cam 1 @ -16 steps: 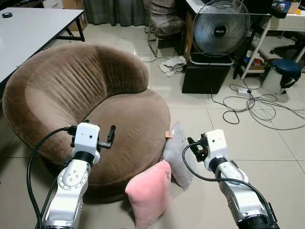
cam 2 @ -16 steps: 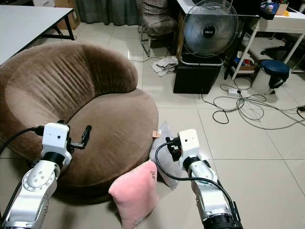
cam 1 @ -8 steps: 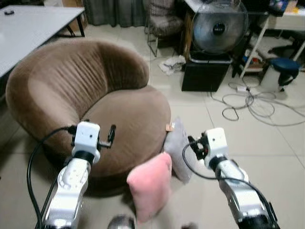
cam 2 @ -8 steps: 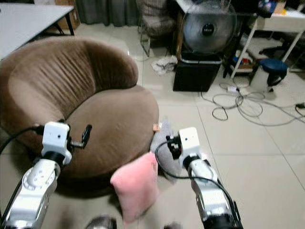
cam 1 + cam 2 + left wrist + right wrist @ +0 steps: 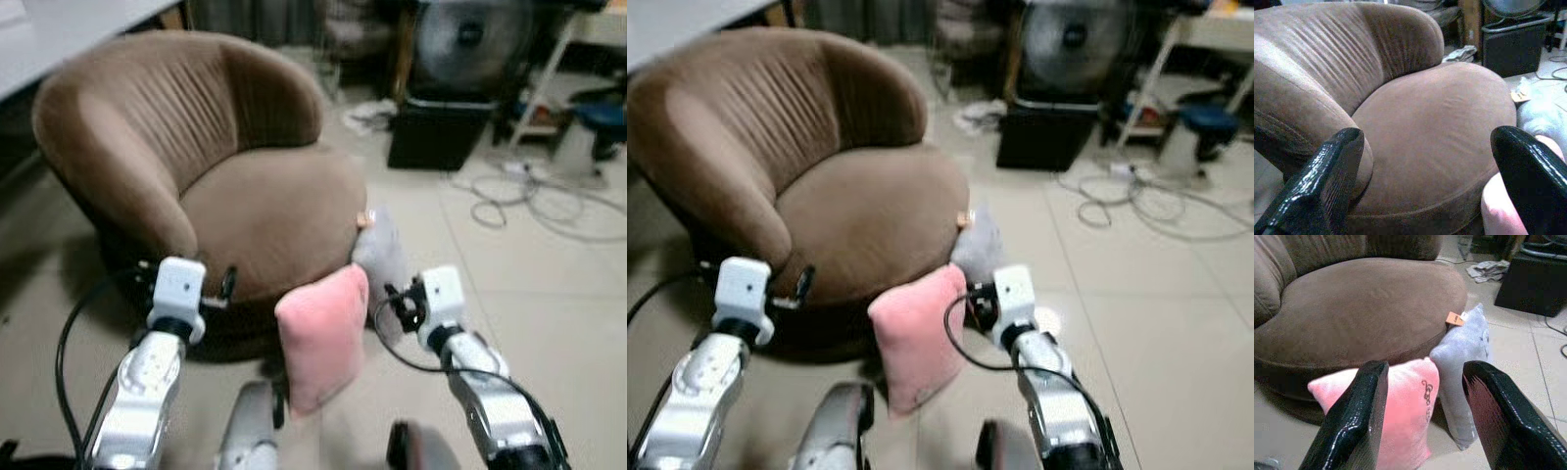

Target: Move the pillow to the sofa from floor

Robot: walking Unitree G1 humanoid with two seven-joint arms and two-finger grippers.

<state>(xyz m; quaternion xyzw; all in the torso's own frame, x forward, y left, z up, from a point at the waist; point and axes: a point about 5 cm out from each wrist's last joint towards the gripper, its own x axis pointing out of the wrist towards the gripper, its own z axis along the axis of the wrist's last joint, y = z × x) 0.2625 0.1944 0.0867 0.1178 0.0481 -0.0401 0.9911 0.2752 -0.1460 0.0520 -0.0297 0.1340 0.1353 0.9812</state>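
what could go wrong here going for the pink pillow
The pink pillow stands on edge against the grey pillow and the sofa; a nudge from the open right claw may topple it or catch the grey one instead. The head views are blurred while the robot moves, so aim may drift.

No text, brand, number or sign is legible. The pink fabric pillow [image 5: 1400,406] standing on the floor carries a small dark embroidered marking near its upper edge; the characters cannot be read. The grey fabric pillow [image 5: 1462,357] beside it bears a small orange tag [image 5: 1453,318] at its top corner, with no readable print. The round pedestal fan [image 5: 468,39] on top of the black box has a central hub badge, blurred beyond reading in the head views.
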